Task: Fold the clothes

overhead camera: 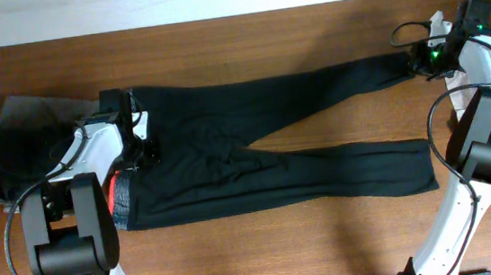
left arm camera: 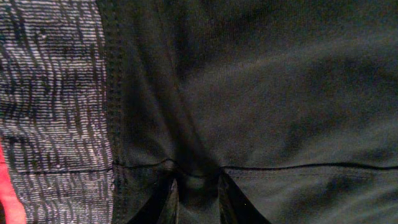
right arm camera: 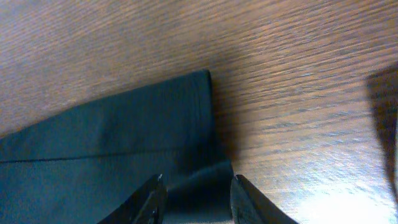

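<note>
1. Leggings cloth fills the view above my left fingers, which are clenched on a pinch just beside the grey waistband.
2. Right fingers stand parted astride a leg cuff lying on the surface.
3. I judge this as gripping to pull the leg out straight. Next, close on the cuff and draw it away from the waist.

A brown wooden table with clear grain meets a pale white strip along its far edge.

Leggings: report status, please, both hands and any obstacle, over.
Left hand pinching leggings near grey waistband. Right hand open astride one leg's cuff. Leggings flat, legs spread, unfolded. Other garments heaped beyond waistband.
</note>
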Tool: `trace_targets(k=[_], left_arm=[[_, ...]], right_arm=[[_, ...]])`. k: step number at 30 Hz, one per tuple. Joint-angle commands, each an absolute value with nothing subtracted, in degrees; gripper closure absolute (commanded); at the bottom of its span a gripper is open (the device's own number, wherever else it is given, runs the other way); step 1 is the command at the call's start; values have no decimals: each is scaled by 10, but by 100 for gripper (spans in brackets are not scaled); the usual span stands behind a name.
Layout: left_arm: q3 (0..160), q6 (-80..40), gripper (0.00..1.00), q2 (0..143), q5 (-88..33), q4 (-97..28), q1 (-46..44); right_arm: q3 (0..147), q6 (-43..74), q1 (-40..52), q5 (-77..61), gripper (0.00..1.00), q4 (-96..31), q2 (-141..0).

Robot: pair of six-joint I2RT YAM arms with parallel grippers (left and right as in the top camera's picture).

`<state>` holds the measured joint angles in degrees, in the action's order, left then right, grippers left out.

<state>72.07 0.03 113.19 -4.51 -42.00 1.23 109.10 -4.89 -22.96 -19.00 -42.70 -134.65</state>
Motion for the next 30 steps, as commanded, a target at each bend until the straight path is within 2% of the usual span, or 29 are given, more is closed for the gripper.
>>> trace_targets(k=[1, 7, 10, 12, 13, 26, 30], left_arm=[[687, 7, 78, 1180, -32, -422, 13], [687, 7, 78, 1180, -32, -422, 13], [687, 7, 77, 1180, -32, -423, 13], [687, 7, 77, 1180, -32, -423, 13], [687, 7, 78, 1180, -32, -423, 13], [687, 7, 77, 1180, -32, -422, 13], [687, 7, 77, 1180, -32, -423, 13]], right_arm=[[1085, -58, -225, -213, 59, -411, -1365], [1085, -56, -214, -212, 58, -376, -1374], [1086, -56, -211, -210, 77, -364, -1374], [1090, -55, -211, -210, 93, -366, -1373], [1092, -52, -212, -211, 96, -370, -1369], [1198, -51, -212, -342, 96, -443, -1306], [1202, -57, -212, -276, 96, -451, -1306]])
